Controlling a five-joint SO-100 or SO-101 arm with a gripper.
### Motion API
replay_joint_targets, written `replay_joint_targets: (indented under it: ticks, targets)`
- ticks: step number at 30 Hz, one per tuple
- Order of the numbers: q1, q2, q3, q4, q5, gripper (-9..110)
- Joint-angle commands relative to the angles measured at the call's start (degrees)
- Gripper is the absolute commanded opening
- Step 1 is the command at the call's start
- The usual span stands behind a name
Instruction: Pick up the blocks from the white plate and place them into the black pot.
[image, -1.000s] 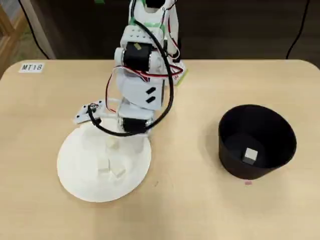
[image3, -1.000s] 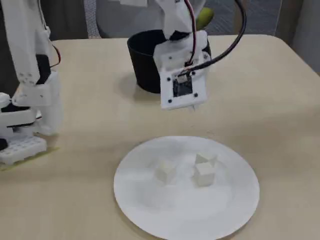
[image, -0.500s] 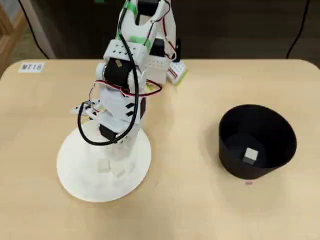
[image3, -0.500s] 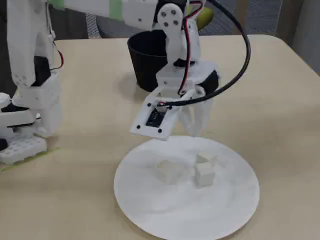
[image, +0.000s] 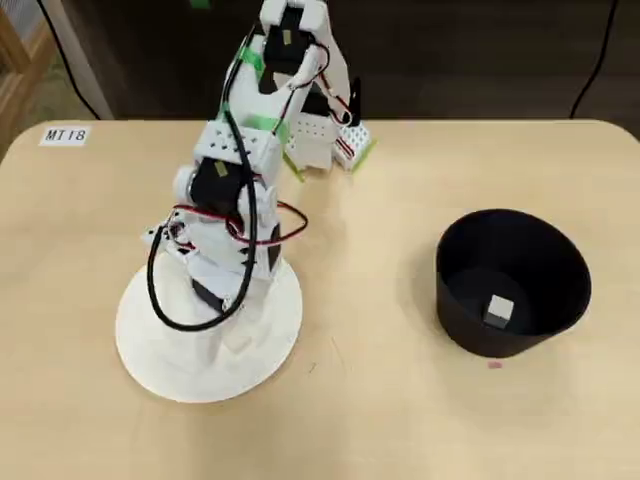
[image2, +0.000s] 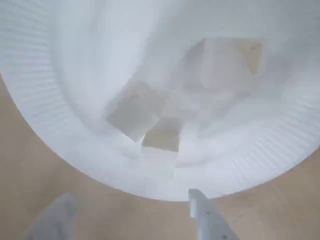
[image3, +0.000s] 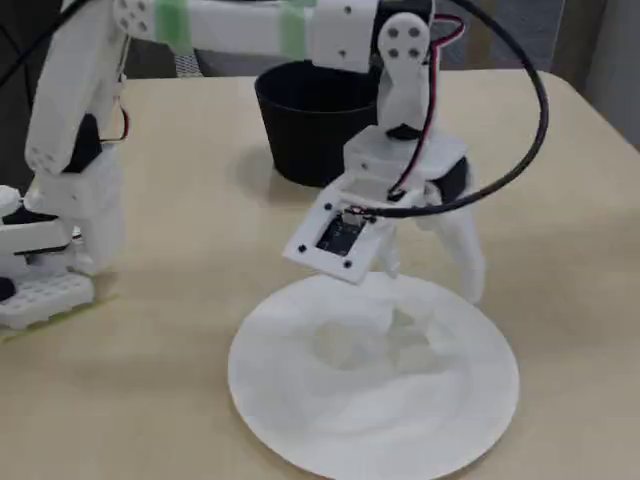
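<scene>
The white plate (image3: 300, 420) lies near the table's front in the fixed view, and three pale blocks rest on it, blurred: one at the middle (image3: 335, 345), two to the right (image3: 410, 328). My gripper (image3: 432, 288) hangs open just behind the right-hand blocks, with no block between its fingers, touching nothing. In the wrist view the blocks (image2: 135, 110) (image2: 162, 136) (image2: 230, 62) sit on the plate (image2: 45, 100) beyond the two spread fingertips (image2: 205, 215). The black pot (image: 515, 280) stands at the right of the overhead view with one block (image: 499, 310) inside.
The arm (image: 225, 230) covers much of the plate (image: 150, 350) in the overhead view. Its base (image3: 50, 250) stands at the left of the fixed view. A label (image: 63, 134) is stuck at the table's far left corner. The pot (image3: 300, 130) stands behind the gripper.
The arm has swung further over the plate and lowered. The gripper has tipped downward, and its open fingers are now just behind the right-hand blocks. The blocks have not moved.
</scene>
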Motion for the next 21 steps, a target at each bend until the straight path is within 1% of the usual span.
replay_joint_targets:
  ticks: [1,10,21]
  targets:
    - [0.7,0.6,-3.0,3.2,1.8,33]
    - [0.4,-1.6,-3.0,4.5,4.0,33]
    - [0.8,-4.6,-3.1,2.0,1.8,34]
